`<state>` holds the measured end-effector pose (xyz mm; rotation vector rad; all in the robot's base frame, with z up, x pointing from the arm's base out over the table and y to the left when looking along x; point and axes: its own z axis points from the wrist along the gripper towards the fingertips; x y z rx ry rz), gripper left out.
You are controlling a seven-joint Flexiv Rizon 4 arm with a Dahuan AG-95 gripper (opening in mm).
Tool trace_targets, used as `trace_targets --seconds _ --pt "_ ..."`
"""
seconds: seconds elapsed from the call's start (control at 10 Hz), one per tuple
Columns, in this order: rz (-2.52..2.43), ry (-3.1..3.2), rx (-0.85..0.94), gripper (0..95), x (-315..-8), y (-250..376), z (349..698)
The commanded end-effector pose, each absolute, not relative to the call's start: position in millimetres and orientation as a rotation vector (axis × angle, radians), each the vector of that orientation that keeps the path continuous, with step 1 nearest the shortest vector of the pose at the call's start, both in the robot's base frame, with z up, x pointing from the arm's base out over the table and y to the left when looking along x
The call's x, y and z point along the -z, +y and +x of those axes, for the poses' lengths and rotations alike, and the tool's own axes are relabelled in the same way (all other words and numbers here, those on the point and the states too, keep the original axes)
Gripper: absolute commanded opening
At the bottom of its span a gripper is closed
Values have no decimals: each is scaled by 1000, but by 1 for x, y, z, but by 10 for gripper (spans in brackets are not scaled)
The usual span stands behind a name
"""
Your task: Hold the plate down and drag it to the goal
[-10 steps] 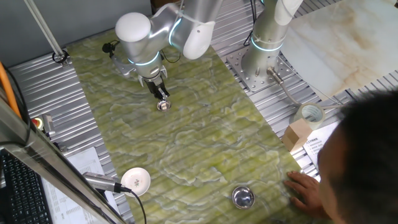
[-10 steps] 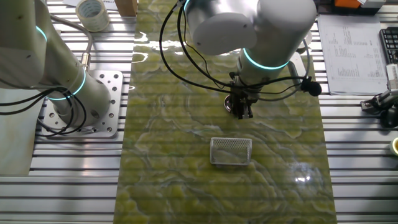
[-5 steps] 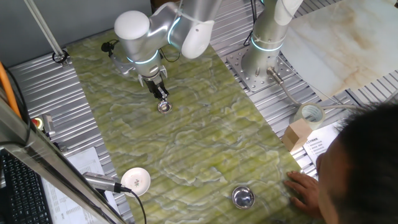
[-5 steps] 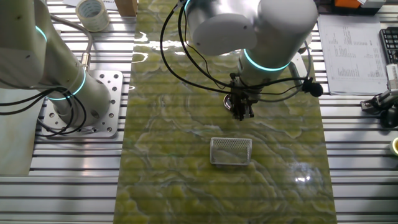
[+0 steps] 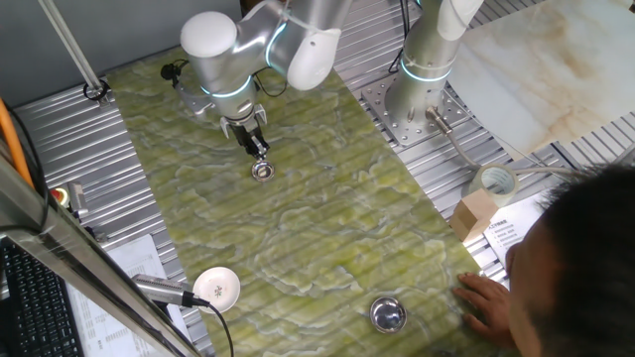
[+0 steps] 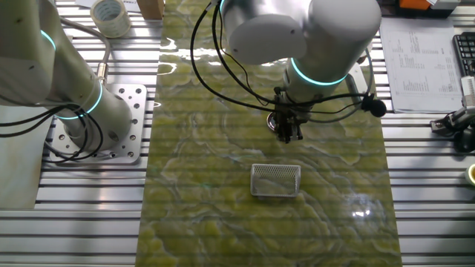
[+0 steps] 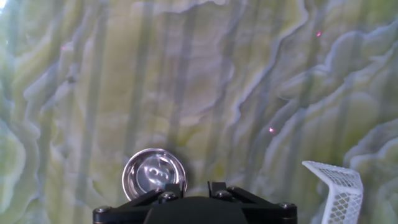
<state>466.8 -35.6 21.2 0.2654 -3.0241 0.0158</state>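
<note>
The plate (image 5: 262, 171) is seen lying flat on the green marbled mat (image 5: 327, 228) that covers the counter (image 5: 60, 139), toward the mat's far left part in one fixed view. In the hand view the plate (image 7: 154, 174) sits at the bottom edge, just in front of the tool (image 7: 190, 190), its rim overlapped by the left finger housing. The tool (image 5: 259, 150) is pointed down just beside the plate on its far side — contact between the two cannot be told. Fingers are drawn close together, only a narrow gap shown between the tips in the hand view; nothing is seen held.

In the other fixed view the tool (image 6: 289, 133) hangs low over the mat and the plate is hidden behind it. A white mesh basket (image 6: 275, 180) lies nearer the camera, apart from the tool; its corner (image 7: 333, 186) shows at the lower right of the hand view.

A larger metal bowl (image 5: 387, 314) sits at the mat's near end, well apart from the plate — a person's hand (image 5: 486, 302) rests just beside it. A white disc (image 5: 218, 286) lies at the near left edge. A tape roll (image 5: 495, 181) lies off the mat on the right.
</note>
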Motion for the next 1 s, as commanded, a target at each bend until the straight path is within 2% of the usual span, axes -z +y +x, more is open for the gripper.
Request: trace_targets --seconds 0.1,1.0 --pt "257 -3024 5 190 -22 -33 467" --pt "252 -3029 22 190 -16 -27 469"
